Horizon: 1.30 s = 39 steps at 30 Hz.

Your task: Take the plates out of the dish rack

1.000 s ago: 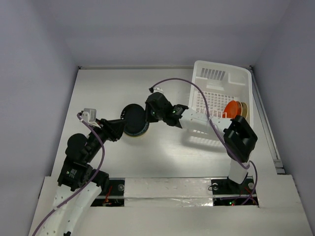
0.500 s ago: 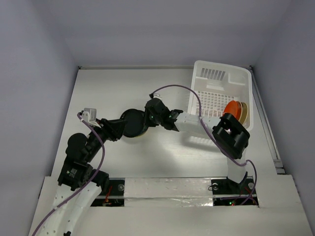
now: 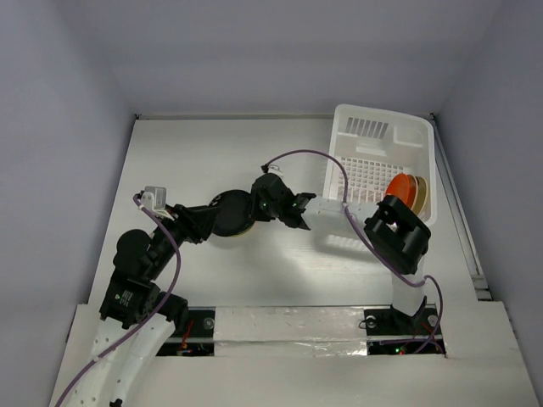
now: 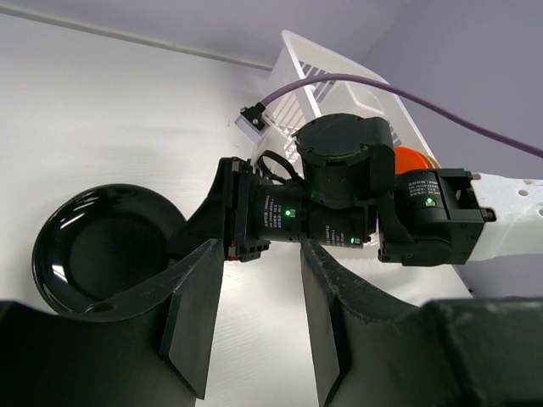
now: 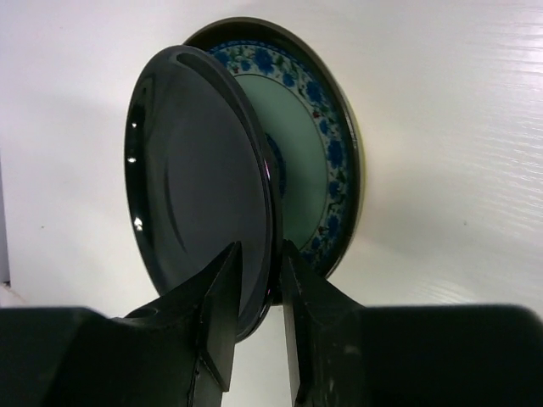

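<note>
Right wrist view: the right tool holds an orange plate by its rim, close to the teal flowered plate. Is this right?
Not orange. The right wrist view shows the right tool pinching a dark, near-black plate by its rim, close to the teal flowered plate.

Dark plate (image 5: 199,212) tilted over patterned teal plate (image 5: 305,170); orange plate (image 3: 400,186) upright in white rack (image 3: 373,127).

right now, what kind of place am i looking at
Most likely a robot test bench, not a kitchen: a white table boxed in by plain grey walls, a left arm and right arm bolted at its near edge, and a dish rack holding plates.
</note>
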{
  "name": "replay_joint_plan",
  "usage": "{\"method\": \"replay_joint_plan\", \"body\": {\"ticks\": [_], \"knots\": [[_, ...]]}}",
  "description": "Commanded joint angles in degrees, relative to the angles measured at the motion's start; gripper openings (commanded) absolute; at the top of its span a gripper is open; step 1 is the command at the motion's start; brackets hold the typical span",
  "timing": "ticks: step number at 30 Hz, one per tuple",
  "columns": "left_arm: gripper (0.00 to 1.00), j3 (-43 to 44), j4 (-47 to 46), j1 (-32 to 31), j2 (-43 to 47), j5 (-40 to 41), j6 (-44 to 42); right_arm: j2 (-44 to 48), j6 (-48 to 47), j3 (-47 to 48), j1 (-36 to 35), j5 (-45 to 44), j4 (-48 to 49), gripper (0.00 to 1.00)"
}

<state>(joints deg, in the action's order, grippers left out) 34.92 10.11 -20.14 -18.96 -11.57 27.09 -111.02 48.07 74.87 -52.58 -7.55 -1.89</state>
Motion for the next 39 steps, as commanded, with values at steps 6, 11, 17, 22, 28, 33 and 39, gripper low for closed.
{"method": "replay_joint_plan", "body": {"ticks": [6,11,17,22,28,33,39], "knots": [[0.39,0.2,-2.6,0.2,0.0,-0.6,0.2,4.9,-0.2,0.3,-0.1,-8.3,-5.4,0.48],[0.39,0.2,-2.6,0.2,0.2,-0.7,0.2,8.8,-2.0,1.2,-0.1,-15.4,-12.3,0.57],[0.40,0.3,-2.6,0.2,0.6,-0.9,0.1,18.6,-4.5,0.5,-0.1,-30.3,-23.0,0.15],[0.35,0.2,-2.7,0.2,1.6,-1.0,0.1,32.0,-4.0,-3.0,8.9,-39.4,-37.6,0.00],[0.06,0.2,-3.0,0.2,2.3,-1.3,0.0,48.3,-13.3,-10.9,27.0,-32.8,-38.7,0.02],[0.02,0.2,-2.8,-0.4,2.9,-1.2,-0.1,49.9,-19.1,-10.2,36.8,-29.0,-41.5,0.23],[0.19,0.3,-2.6,-1.6,3.7,-0.7,-0.1,45.7,-25.0,-8.9,42.2,-23.5,-41.7,0.31]]}}
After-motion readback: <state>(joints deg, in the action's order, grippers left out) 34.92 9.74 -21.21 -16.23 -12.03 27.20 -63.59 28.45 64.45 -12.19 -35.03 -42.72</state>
